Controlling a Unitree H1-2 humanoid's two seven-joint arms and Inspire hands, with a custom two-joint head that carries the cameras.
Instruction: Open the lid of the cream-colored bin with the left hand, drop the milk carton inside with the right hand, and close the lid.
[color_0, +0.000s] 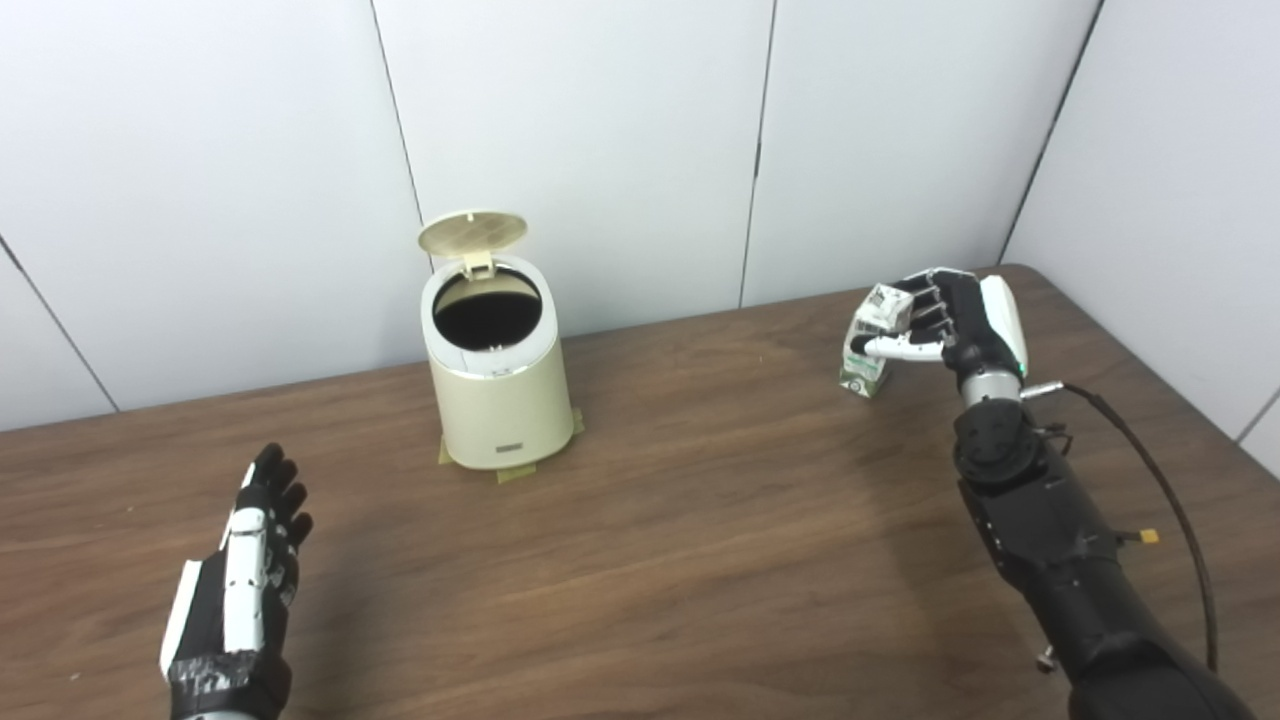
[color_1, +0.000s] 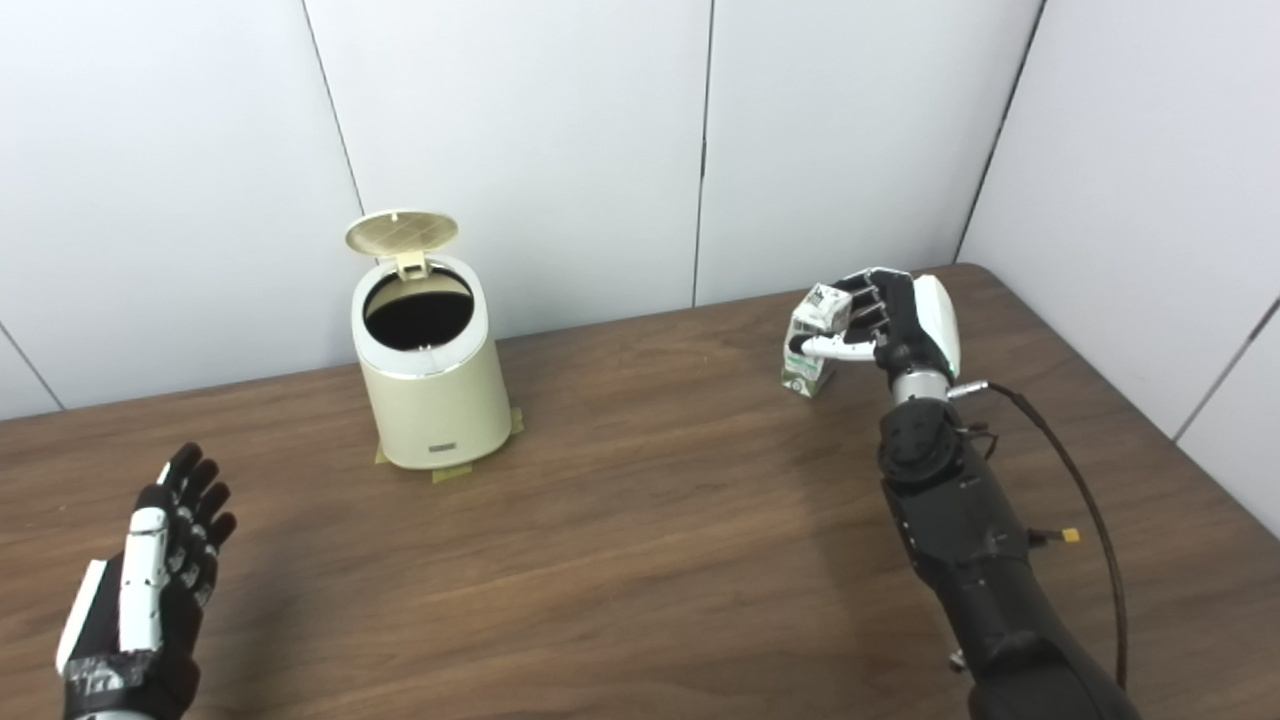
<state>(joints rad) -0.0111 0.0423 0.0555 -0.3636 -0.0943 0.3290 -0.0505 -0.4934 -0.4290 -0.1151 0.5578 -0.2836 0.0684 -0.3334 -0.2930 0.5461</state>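
Note:
The cream-colored bin (color_0: 497, 405) stands at the back left of the table with its round lid (color_0: 472, 232) flipped up and its dark inside showing. My right hand (color_0: 950, 320) is shut on the small white and green milk carton (color_0: 868, 347) at the back right, far from the bin. The carton's base is at or just above the table; I cannot tell which. My left hand (color_0: 255, 560) is open and empty at the front left, well in front of and left of the bin, fingers pointing away.
The wooden table (color_0: 700, 540) runs to white wall panels behind. Tape patches (color_0: 515, 474) hold the bin's base. A black cable (color_0: 1160, 480) loops beside my right forearm near the table's right edge.

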